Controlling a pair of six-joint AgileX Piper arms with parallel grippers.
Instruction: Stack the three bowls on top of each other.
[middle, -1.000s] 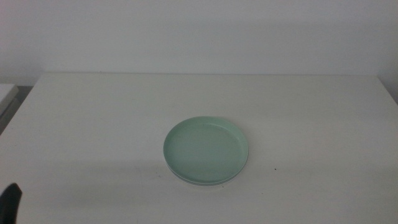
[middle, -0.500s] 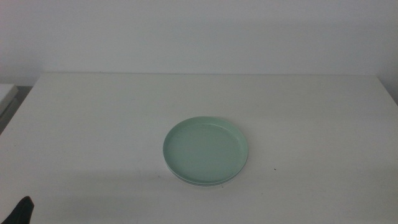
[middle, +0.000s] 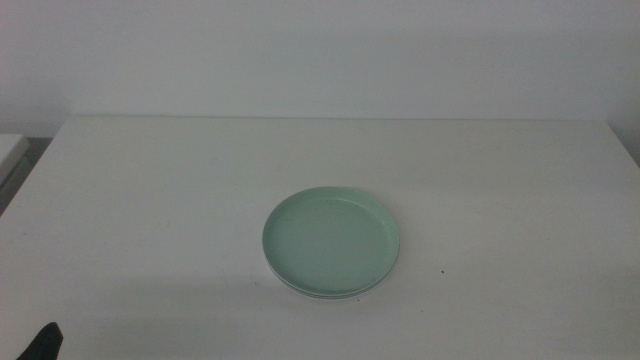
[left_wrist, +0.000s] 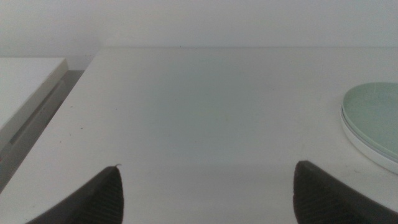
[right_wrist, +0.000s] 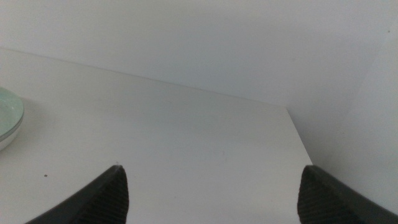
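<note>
mint green bowl (middle: 331, 240) tops stack mid-table (middle: 150, 190); grippers apart

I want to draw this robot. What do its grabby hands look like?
Only the tips show. The left gripper and the right gripper each have two dark, almost black jaws with rounded, matte ends. No cables, markings or arm parts are visible.

1. I see the mint green bowl (middle: 331, 240) lying flat and upright on top of the stack, near the table's middle.
2. Under it I can make out only a pale rim (middle: 322, 295); which bowl it belongs to, I can't tell.
</note>
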